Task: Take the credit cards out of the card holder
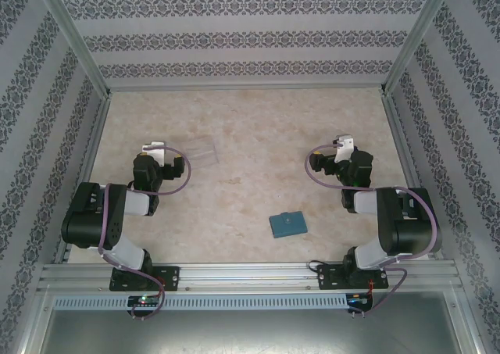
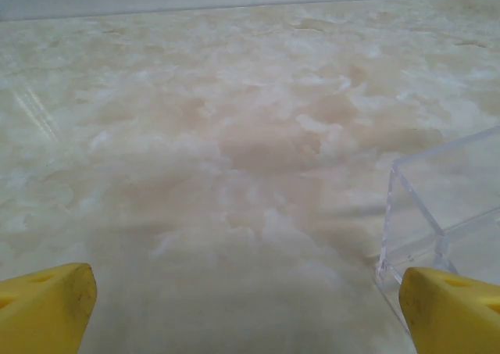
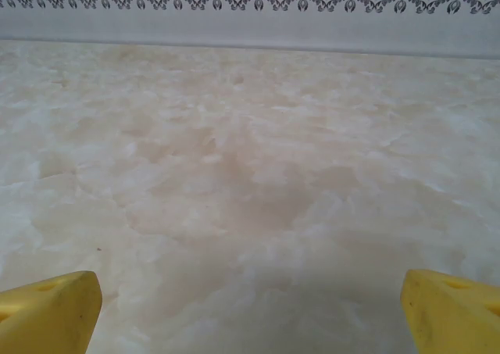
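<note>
The card holder [image 1: 287,225] is a small teal rectangle lying flat on the marbled table, near the front and right of centre. The credit cards are hidden. My left gripper [image 1: 156,146] hovers at the left, well away from the holder, and in the left wrist view the left gripper [image 2: 250,315] is open, its yellow fingertips [image 2: 47,307] wide apart over bare table. At the right my right gripper [image 1: 341,143] sits behind the holder. The right wrist view shows the right gripper [image 3: 250,311] open too, with nothing between its fingertips [image 3: 51,311].
A clear plastic tray [image 1: 199,149] stands just right of the left gripper, and its corner [image 2: 441,213] shows beside the right fingertip in the left wrist view. Patterned walls and a metal frame [image 1: 86,65] enclose the table on three sides.
</note>
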`<act>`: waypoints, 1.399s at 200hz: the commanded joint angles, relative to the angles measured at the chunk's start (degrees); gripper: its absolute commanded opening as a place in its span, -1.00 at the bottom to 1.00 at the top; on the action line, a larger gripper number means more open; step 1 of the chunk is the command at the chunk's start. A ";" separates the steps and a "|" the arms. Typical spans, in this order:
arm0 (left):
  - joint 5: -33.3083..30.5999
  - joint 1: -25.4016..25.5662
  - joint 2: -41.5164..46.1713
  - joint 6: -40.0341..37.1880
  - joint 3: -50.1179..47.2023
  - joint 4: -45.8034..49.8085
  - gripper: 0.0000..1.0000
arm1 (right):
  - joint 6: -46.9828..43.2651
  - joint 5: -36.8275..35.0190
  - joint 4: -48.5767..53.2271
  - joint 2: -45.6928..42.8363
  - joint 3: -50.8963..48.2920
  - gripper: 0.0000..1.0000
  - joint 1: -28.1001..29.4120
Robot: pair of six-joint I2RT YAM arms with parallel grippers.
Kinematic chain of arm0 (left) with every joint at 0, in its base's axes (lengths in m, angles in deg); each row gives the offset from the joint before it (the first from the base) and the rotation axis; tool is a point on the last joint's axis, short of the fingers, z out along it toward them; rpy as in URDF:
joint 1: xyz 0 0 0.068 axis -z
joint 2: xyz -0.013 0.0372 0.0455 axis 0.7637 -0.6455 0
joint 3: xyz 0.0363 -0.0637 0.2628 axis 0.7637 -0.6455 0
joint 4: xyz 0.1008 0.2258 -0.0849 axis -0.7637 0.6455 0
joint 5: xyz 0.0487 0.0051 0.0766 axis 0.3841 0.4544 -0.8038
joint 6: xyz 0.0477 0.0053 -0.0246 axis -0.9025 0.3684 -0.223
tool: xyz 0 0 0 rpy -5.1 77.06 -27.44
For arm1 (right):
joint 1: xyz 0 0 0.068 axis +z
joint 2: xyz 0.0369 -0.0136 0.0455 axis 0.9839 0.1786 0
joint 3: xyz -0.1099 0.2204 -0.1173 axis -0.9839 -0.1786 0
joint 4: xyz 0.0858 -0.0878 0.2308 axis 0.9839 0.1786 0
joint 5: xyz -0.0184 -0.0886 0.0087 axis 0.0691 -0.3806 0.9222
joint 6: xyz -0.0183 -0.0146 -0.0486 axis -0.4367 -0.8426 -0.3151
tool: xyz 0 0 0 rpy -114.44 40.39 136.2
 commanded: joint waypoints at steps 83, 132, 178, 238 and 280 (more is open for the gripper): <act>1.11 -0.13 -0.14 -0.44 0.08 -2.73 1.00 | -0.87 1.46 -2.19 -0.25 -0.64 0.96 -0.31; 1.12 -0.08 -0.20 -0.47 0.08 -2.79 1.00 | -0.91 1.50 -2.37 -0.30 -0.73 0.96 -0.28; 1.09 -0.08 -0.15 -0.48 0.08 -2.71 1.00 | -0.84 1.48 -2.37 -0.34 -0.73 0.96 -0.31; 0.81 -0.10 -0.14 -0.33 0.21 -2.54 1.00 | 2.39 -10.94 0.09 -0.14 0.59 0.96 0.61; -3.65 -0.16 -0.07 1.11 0.76 -1.43 1.00 | 2.13 -13.28 1.39 -0.75 1.16 0.96 1.42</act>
